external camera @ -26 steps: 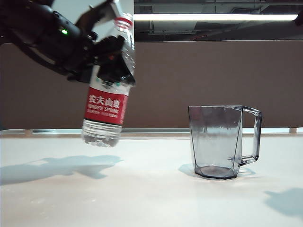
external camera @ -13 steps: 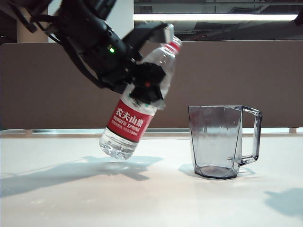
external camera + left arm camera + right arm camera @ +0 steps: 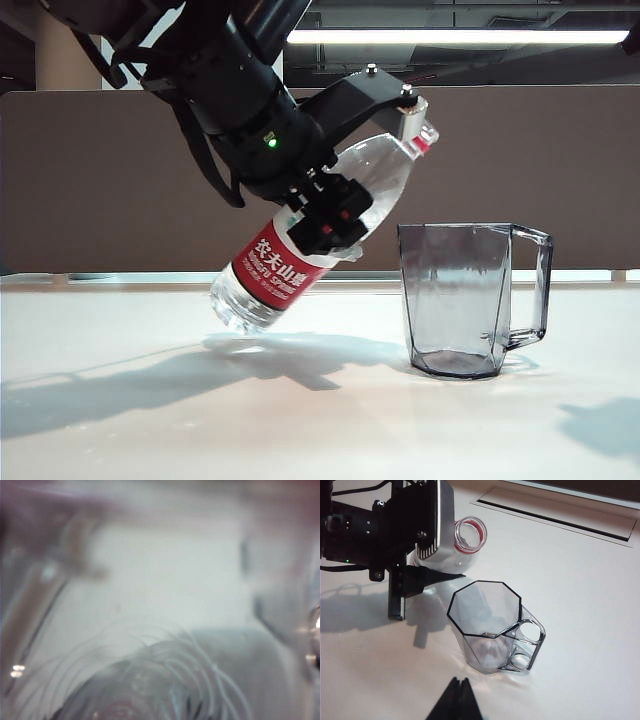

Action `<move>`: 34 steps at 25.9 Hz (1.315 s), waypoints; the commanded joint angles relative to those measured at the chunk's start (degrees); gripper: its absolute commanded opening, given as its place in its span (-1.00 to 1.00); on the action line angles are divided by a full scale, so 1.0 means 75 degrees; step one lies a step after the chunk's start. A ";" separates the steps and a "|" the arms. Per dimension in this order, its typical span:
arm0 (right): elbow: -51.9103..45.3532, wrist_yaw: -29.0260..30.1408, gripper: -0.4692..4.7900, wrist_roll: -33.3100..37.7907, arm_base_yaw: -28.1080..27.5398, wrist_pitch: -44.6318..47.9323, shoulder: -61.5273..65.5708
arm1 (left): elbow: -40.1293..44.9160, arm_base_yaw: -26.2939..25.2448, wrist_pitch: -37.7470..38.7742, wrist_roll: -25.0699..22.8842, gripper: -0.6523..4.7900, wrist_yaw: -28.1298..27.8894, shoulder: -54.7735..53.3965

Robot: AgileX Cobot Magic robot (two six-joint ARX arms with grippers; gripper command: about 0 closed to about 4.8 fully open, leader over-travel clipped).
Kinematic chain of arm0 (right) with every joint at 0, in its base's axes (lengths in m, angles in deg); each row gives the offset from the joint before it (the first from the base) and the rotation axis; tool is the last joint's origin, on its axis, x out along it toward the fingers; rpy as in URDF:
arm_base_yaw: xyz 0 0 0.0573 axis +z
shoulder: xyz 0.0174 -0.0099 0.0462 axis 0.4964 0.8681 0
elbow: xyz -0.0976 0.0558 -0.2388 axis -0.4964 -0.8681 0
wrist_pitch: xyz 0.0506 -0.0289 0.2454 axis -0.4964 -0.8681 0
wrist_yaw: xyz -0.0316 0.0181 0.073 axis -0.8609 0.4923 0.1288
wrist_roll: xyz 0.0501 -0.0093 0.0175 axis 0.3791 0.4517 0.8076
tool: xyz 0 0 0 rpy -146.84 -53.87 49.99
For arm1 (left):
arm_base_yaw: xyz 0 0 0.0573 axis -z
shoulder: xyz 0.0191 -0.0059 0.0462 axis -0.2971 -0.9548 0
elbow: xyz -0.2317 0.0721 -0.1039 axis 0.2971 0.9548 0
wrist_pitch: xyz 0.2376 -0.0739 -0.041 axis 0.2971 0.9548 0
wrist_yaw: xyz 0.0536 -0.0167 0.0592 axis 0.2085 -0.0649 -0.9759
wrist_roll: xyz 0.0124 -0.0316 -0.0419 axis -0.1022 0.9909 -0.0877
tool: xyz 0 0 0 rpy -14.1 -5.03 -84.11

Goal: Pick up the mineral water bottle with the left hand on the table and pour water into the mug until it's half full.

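the left claw (image 3: 340,205) is clamped around the middle of the mineral water bottle (image 3: 300,250), holding it in the air above the counter (image 3: 300,420), clear of the surface. the bottle is tilted steeply, its base low and toward the left of the exterior view, its open neck with the red ring raised and pointing toward the mug (image 3: 470,300). the red-and-white label faces the exterior camera just below the claw's grip. the bottle's mouth is above and just beside the mug's near rim, not touching it, and no stream of water can be made out leaving it. the mug stands upright on the counter to the right of the bottle, its handle turned away from the bottle; it looks empty or close to it, though the tinted walls make that hard to judge. a small green light glows on the black body of the left arm. from the right wrist view the bottle's open mouth (image 3: 469,534) shows as a red-ringed circle next to the mug (image 3: 490,625), with the left claw (image 3: 420,540) wrapped about the bottle's shoulder. the right claw (image 3: 456,700) is held high above the counter, well apart from the mug, its two dark fingertips pressed together with nothing between them. the left wrist view is blurred, filled by the clear ribbed plastic of the bottle (image 3: 150,680).
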 commanded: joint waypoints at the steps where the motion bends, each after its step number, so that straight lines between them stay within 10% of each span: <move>1: 0.0058 0.0012 -0.83 0.0026 0.0012 0.0131 -0.0009 | -0.0079 0.0006 -0.0484 -0.0670 0.10 -0.0522 0.0050; 34: 0.0055 0.0326 -0.83 0.0026 0.0012 0.0067 0.0000 | -0.0131 0.0329 -0.1533 -0.3695 0.10 -0.1524 -0.0157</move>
